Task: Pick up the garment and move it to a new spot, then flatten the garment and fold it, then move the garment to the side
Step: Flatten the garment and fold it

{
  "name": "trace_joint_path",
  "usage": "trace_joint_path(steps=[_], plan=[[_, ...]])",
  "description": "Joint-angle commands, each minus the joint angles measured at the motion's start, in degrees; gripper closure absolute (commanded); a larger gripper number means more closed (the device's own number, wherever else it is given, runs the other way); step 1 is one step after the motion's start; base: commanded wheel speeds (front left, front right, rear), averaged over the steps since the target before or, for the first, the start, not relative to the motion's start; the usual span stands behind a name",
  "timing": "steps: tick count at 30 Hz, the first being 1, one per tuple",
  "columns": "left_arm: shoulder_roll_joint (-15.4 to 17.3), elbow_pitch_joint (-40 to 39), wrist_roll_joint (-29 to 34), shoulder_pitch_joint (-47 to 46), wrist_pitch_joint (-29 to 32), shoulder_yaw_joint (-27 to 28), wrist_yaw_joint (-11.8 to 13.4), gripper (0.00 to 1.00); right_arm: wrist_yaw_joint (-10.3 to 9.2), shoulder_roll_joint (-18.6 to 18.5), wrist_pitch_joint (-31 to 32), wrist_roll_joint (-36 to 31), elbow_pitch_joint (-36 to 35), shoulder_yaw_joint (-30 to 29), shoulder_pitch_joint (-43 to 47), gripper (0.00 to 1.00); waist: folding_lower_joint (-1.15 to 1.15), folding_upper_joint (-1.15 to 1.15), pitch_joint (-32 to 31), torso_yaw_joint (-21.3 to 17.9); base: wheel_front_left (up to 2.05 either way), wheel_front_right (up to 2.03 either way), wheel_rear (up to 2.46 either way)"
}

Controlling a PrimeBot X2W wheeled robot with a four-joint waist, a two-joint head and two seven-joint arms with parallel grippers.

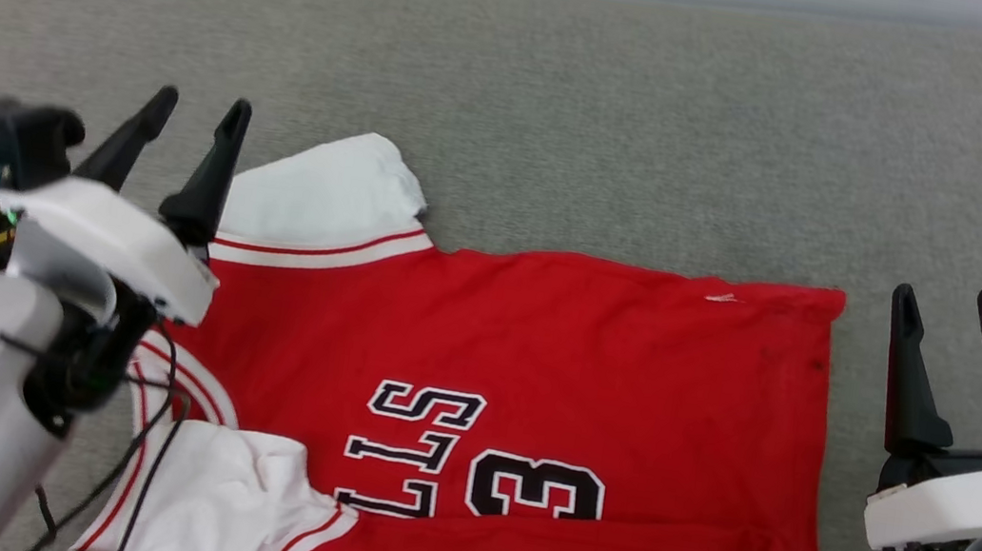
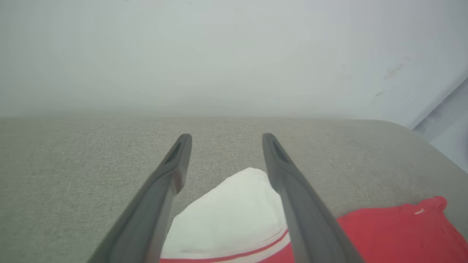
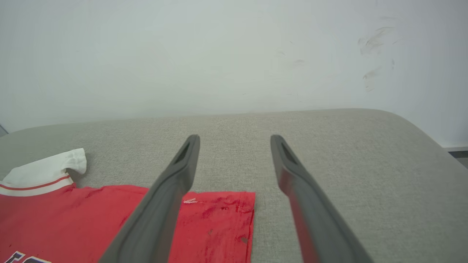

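jersey (image 1: 536, 368) lies flat on grey cushion (image 1: 575, 86); left gripper (image 1: 203, 99) at nine o'clock, right gripper (image 1: 946, 293) at three, both jaws wide, empty.

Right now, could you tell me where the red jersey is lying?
In the head view, the red jersey lies spread on the grey fabric surface, between the left gripper and the right gripper.

One red jersey (image 1: 537, 359) on one grey cushion (image 1: 575, 86); two grippers beside the jersey: left gripper (image 1: 202, 98), right gripper (image 1: 946, 293)
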Motion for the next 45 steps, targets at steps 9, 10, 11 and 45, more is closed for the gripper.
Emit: trace_joint_path(steps=[9, 10, 11, 45], plan=[[3.3, 9.8, -5.2, -13.3, 21.2, -4.6, -10.1, 0.0, -0.02, 0.6, -1.1, 0.6, 1.8, 1.3, -2.3, 0.0, -0.01, 0.0, 4.0, -6.0, 0.0, 0.0, 0.0], [3.9, 10.6, -6.1, -14.4, 24.8, -5.4, -10.8, 0.0, -0.02, 0.6, -1.2, 0.9, 2.2, 1.4, -2.2, 0.0, -0.01, 0.0, 4.2, -6.5, 0.0, 0.0, 0.0], [4.6, 11.5, -7.2, -15.6, 28.0, -5.8, -11.2, 0.0, -0.02, 0.6, -1.5, 1.4, 2.5, 1.6, -2.3, 0.0, -0.01, 0.0, 4.4, -6.9, 0.0, 0.0, 0.0], [2.2, 23.0, -14.9, -21.0, 48.0, -9.8, -12.4, 1.0, -0.03, -2.0, 8.7, 7.4, 17.7, 6.2, -12.1, 0.0, -0.01, 0.0, 6.7, -8.2, 0.0, 0.0, 0.0]])
